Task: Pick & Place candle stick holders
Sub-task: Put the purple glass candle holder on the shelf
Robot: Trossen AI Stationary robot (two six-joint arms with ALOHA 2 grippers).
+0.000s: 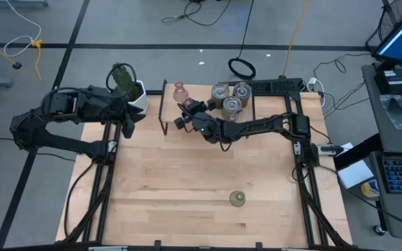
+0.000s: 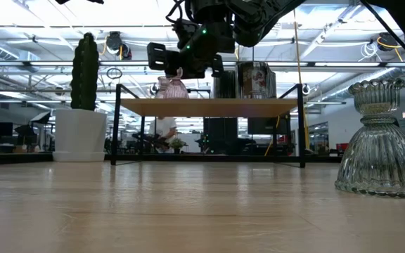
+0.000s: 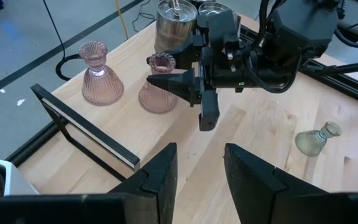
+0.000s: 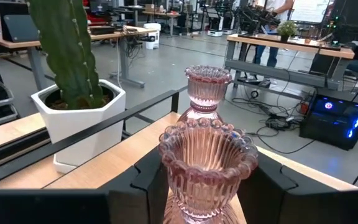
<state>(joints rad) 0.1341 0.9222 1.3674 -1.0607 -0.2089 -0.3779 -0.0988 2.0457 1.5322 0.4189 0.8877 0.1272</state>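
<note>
Right wrist view shows the right arm's fingers [image 4: 197, 186] flanking the stem of a pink holder [image 4: 207, 165], narrow and apparently just releasing or barely gripping it; which one cannot be told. That ribbed, bead-rimmed glass piece stands on the raised shelf [image 3: 86, 134], directly ahead of the fingers, with a second pink holder [image 4: 207, 93] just beyond it, presumably grouped there as the drop spot. Three smooth silvery cylinders [image 1: 230, 97] sit behind the fingers on the same shelf. An olive-green holder [image 1: 237, 199], flared and ribbed, waits well apart on the wooden table [image 1: 187, 188]. Left fingers [image 3: 197, 180] hang narrow and empty beside a potted cactus [image 1: 124, 82].
</note>
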